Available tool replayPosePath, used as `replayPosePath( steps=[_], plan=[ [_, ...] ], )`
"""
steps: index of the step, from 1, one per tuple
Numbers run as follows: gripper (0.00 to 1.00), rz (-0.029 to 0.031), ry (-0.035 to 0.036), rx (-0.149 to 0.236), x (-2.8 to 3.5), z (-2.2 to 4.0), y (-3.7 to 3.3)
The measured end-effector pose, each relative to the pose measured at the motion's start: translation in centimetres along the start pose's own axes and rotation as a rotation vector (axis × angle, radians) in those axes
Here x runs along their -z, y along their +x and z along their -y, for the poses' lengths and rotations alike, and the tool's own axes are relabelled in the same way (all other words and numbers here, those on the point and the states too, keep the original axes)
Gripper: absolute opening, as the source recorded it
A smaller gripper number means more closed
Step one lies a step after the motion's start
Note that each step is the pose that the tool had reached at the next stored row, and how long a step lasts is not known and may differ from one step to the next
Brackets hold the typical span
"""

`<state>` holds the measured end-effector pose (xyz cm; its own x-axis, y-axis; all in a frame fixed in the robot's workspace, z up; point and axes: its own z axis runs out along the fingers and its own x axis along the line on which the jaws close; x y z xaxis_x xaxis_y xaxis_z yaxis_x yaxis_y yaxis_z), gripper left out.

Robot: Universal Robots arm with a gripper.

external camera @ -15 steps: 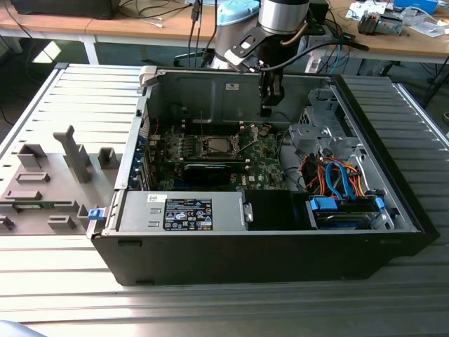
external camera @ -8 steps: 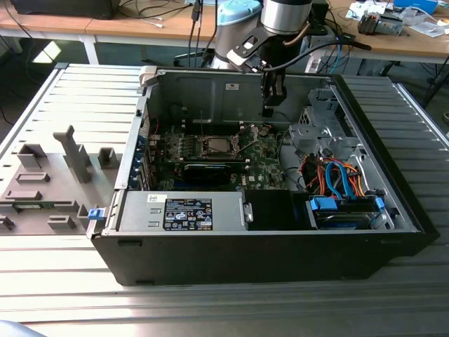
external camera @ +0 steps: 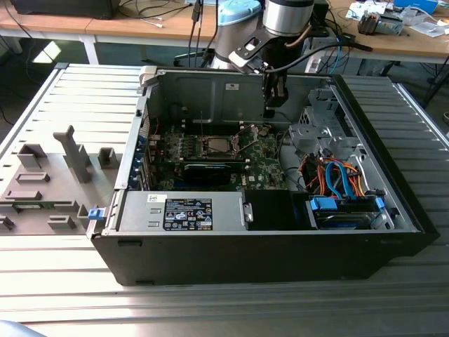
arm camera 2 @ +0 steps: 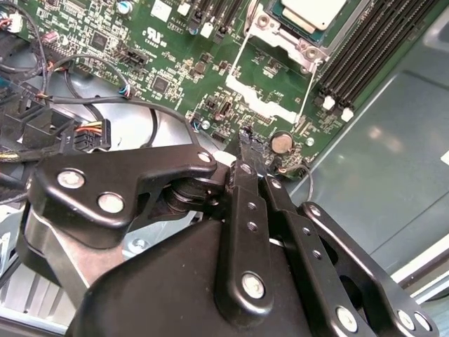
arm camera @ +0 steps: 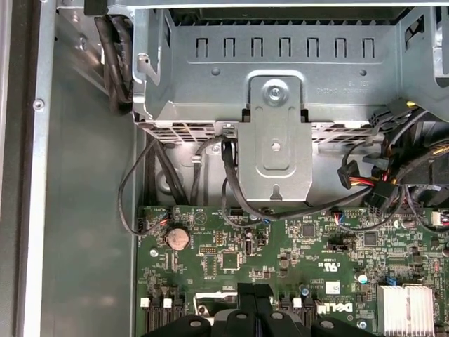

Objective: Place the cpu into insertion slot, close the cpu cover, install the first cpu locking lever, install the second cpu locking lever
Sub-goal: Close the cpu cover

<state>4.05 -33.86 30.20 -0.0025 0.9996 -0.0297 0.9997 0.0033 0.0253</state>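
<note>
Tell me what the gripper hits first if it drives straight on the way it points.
Probably the green motherboard right beside the round coin battery; nothing shows between it and the gripper, though depth is unclear.

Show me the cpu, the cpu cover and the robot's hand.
cpu (arm camera 2: pixel 313 10): second wrist view, its silvery top.
cpu cover (arm camera 2: pixel 261 97): second wrist view, its metal rim.
hand (arm camera: pixel 256 289): first wrist view, between its fingertips.
</note>
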Motion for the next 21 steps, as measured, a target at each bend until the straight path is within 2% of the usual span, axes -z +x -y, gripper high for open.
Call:
replayPosePath(
  steps=[21],
  plan=[
    [0.11,0.0001,0.0007,0.000,-0.94,-0.11,0.03]
  ],
)
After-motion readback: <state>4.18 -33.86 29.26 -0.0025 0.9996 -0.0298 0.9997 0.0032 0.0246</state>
